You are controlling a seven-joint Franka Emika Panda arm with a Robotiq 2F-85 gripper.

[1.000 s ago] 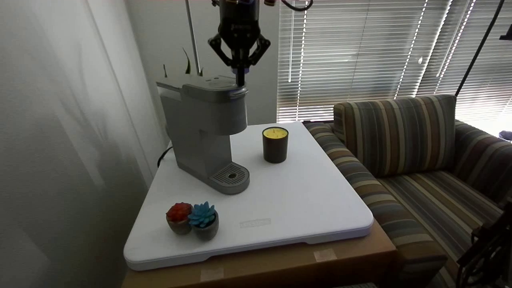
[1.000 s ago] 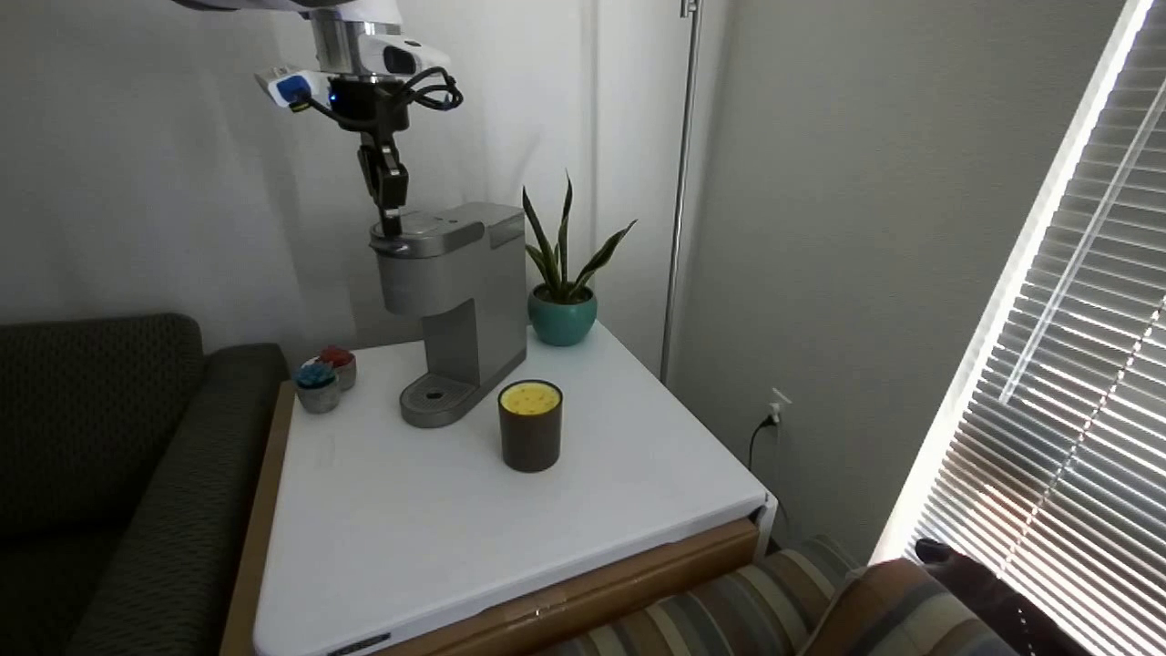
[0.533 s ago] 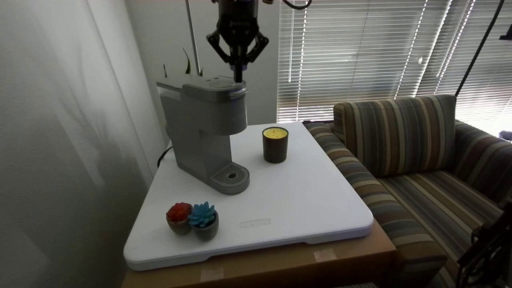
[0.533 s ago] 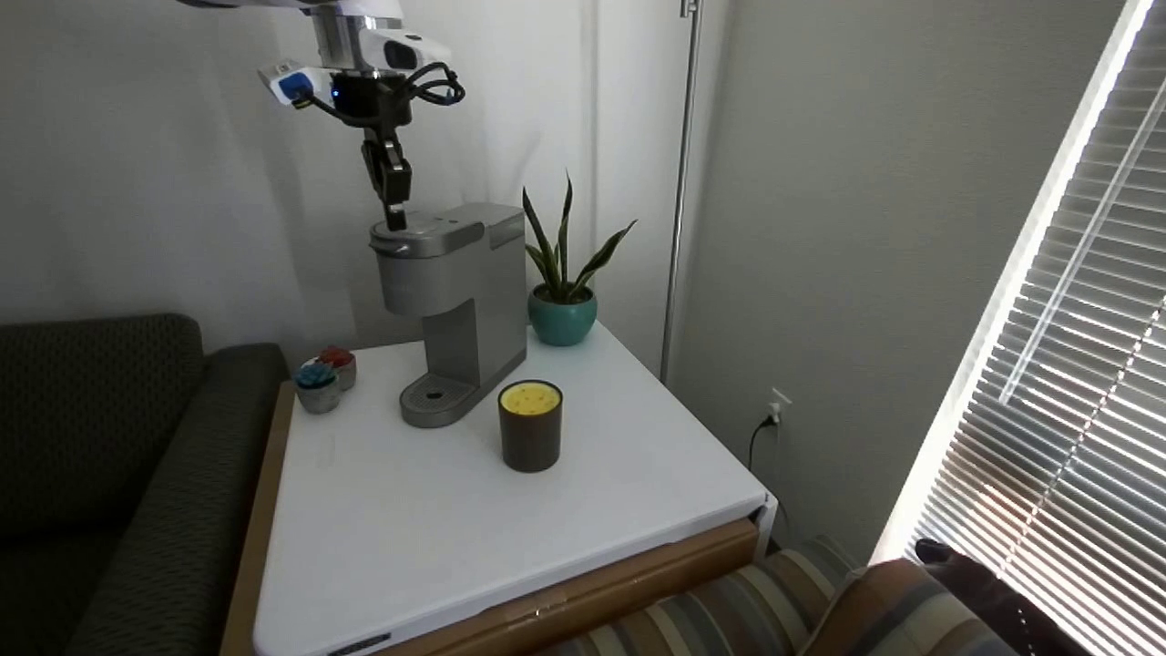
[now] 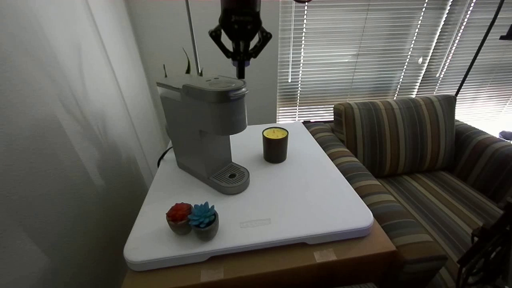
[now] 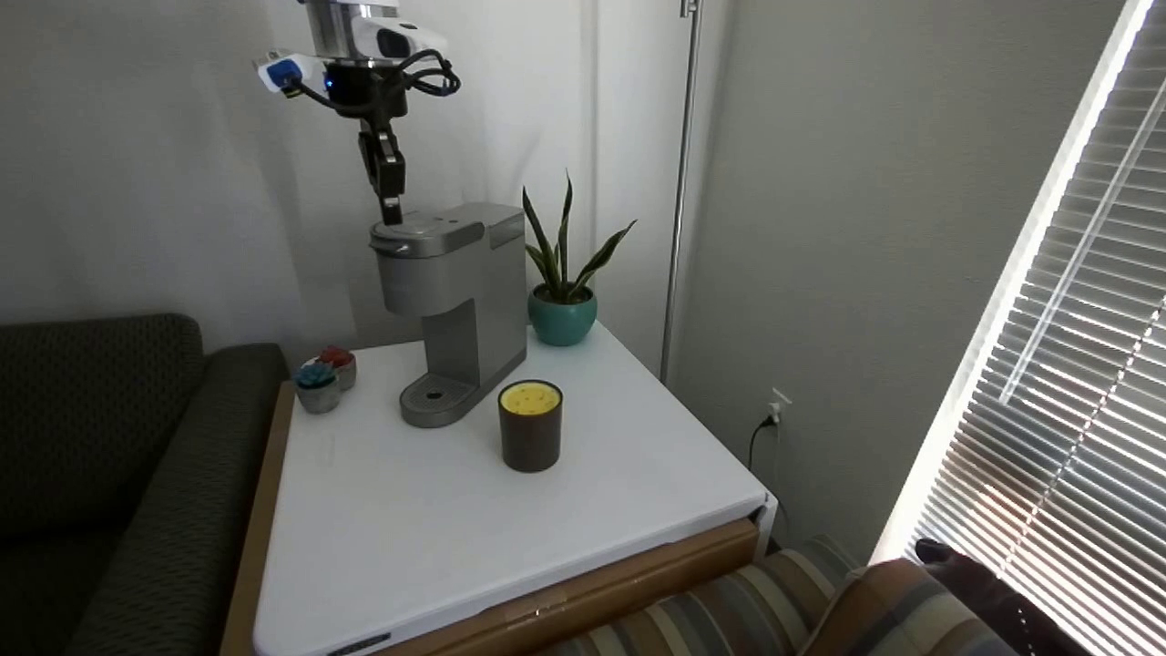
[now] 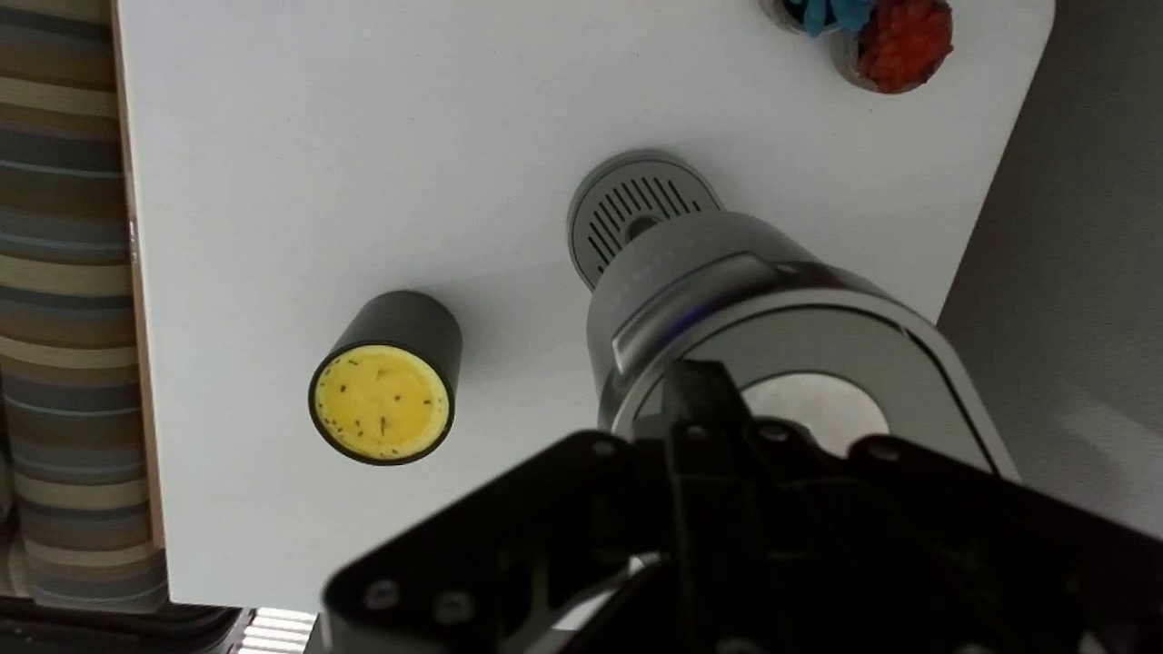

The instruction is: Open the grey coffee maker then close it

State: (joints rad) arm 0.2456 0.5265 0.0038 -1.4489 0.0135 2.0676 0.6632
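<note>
My gripper [image 5: 240,76] is closed completely and holds nothing. The coffee maker [image 5: 200,120] stands beneath me, with the front of its lid [image 7: 800,341] nearest to my tip; I cannot tell if we touch. The lid lies down, so perhaps this is the end of closing. Better I rise straight up and not catch the handle [image 5: 238,93] below me.

Up it comes! The gripper [image 5: 240,75] has climbed over the last second, and the front of the lid [image 5: 218,84] on the grey coffee maker [image 5: 200,116], partly covered then, now shows just beneath it.
</note>
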